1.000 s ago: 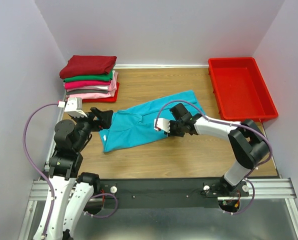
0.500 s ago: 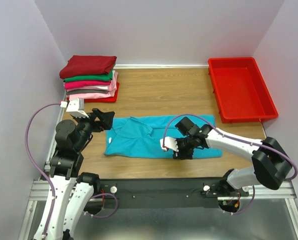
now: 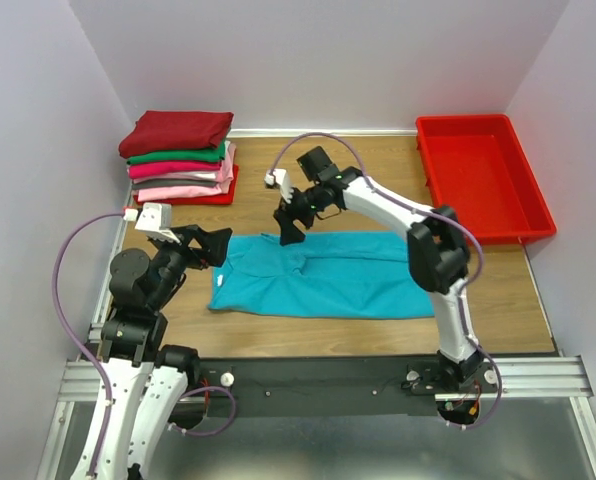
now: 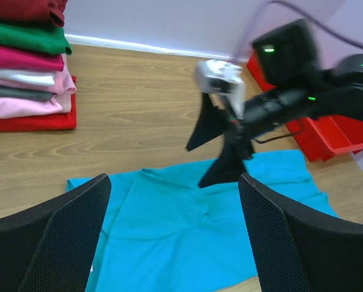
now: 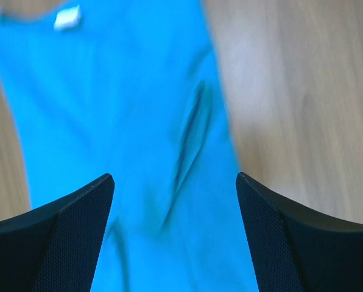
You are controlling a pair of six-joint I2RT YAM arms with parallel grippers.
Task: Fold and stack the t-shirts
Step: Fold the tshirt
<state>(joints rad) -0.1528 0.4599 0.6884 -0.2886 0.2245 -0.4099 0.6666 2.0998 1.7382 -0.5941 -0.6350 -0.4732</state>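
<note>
Label (image 5: 67, 17), small, white, unreadably blurred, near teal t-shirt (image 5: 126, 121) edge

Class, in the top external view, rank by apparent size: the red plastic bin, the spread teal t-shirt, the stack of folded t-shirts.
1. spread teal cotton t-shirt, narrowly largest
2. rectangular red plastic bin, close behind
3. stack of folded cotton t-shirts, smallest
</note>
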